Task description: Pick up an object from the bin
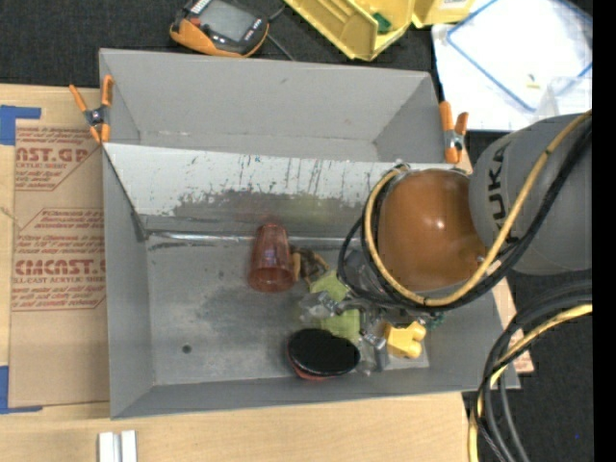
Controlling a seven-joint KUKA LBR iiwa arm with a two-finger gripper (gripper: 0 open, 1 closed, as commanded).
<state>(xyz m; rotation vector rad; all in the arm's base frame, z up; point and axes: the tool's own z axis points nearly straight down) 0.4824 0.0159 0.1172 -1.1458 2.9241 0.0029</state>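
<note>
step: likely grasping, tool [348, 318] hanging low over bin's [260, 94] right-hand heap | grip: cannot tell | nearest: black disc [323, 352], yellow block [406, 340] | next: calling for firm closing, straight lifting

Soft overhead light is falling across the grey metal bin [192, 345], brightening its sloped back wall more than its floor. A white highlight is glinting on the glossy orange-brown dome cover [428, 234], which is shading the heap of small things [329, 292] beneath it.
</note>
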